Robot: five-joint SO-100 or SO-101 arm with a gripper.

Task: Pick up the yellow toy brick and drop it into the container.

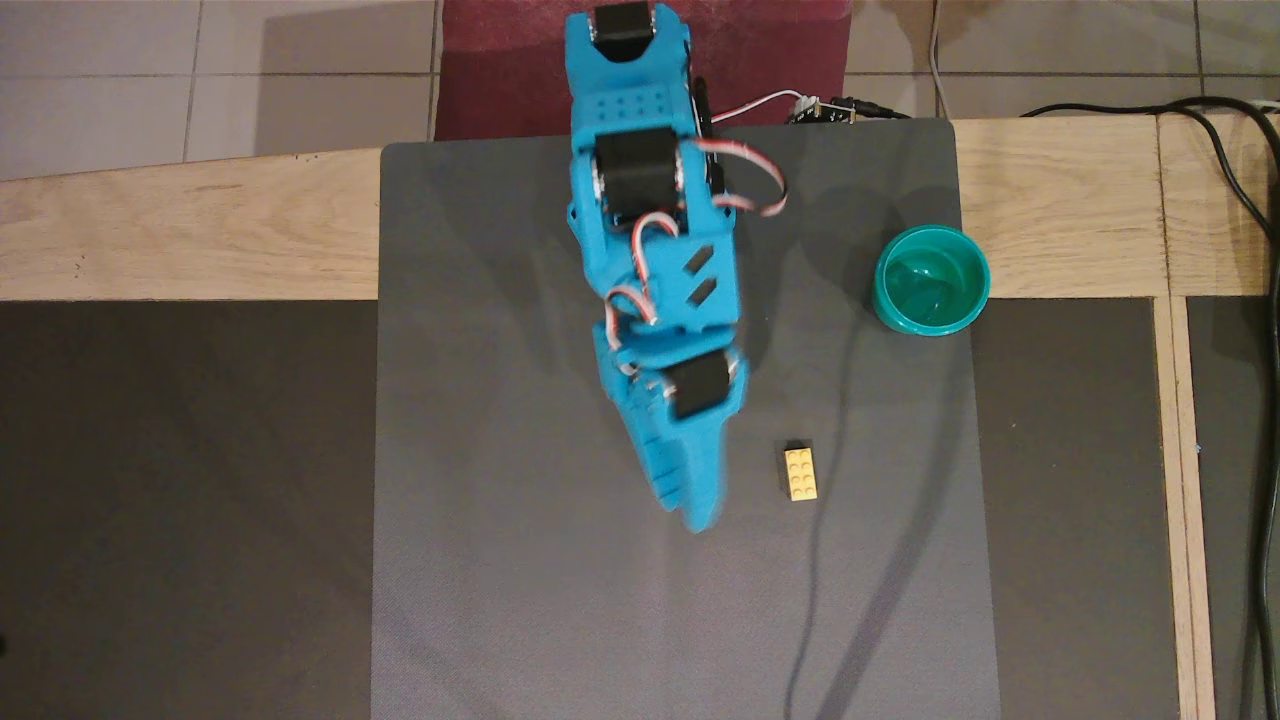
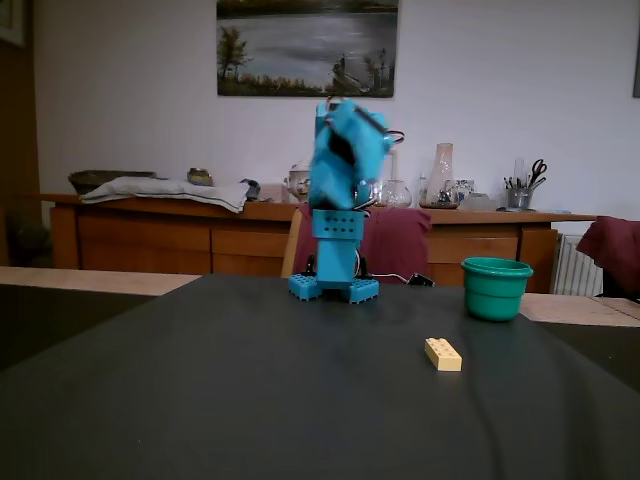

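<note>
Meanwhile, right of frame centre overhead, the yellow toy brick [image 1: 800, 473] lies untouched; the hand [image 1: 690, 500], blurred, grip state unclear, should straddle its short sides squarely.

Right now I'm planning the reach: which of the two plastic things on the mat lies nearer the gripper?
The yellow toy brick. It lies just right of the gripper in the overhead view, while the teal container stands farther off at the mat's right edge.
</note>
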